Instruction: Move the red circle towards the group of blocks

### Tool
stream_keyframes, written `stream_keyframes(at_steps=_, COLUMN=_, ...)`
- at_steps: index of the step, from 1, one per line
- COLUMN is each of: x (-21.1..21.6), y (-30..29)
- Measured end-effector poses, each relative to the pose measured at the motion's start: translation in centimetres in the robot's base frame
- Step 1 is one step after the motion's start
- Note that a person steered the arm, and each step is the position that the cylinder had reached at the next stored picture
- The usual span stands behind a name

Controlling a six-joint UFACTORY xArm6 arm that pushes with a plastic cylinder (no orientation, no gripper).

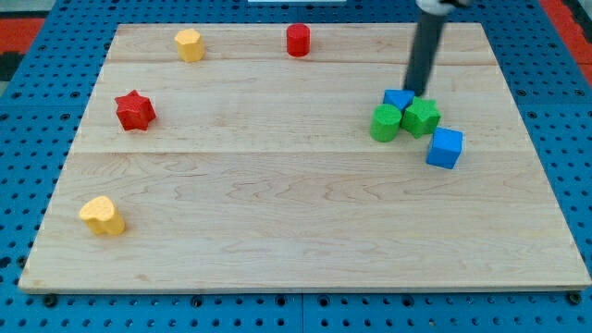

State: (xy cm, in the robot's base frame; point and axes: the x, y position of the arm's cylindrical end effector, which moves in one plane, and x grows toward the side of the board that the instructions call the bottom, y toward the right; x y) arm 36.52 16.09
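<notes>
The red circle [298,40] stands near the board's top edge, a little right of the middle. The group of blocks sits at the view's right: a blue block [399,98], a green round block [386,123], a green star [422,117] and a blue cube [445,148], the first three touching. My tip [415,91] comes down from the view's top right and ends just above the blue block, at the top of the group. It is far to the right of the red circle and lower in the view.
A yellow block [190,44] lies near the top left. A red star [135,110] lies at the left. A yellow heart-like block [103,215] lies at the bottom left. The wooden board [277,185] rests on a blue pegboard.
</notes>
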Motion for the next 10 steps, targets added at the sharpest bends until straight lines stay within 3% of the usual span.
stream_keyframes(at_steps=2, x=-1.2, y=-0.6)
stream_keyframes(at_steps=3, x=-9.4, y=-7.9)
stream_keyframes(at_steps=4, x=-15.9, y=-9.2)
stream_keyframes(at_steps=5, x=-17.2, y=-13.2)
stream_keyframes(at_steps=6, x=-11.6, y=-18.4)
stream_keyframes(at_steps=8, x=-12.0, y=-24.9)
stream_keyframes(at_steps=9, x=-7.1, y=-24.6)
stream_keyframes(at_steps=10, x=-3.0, y=-18.0)
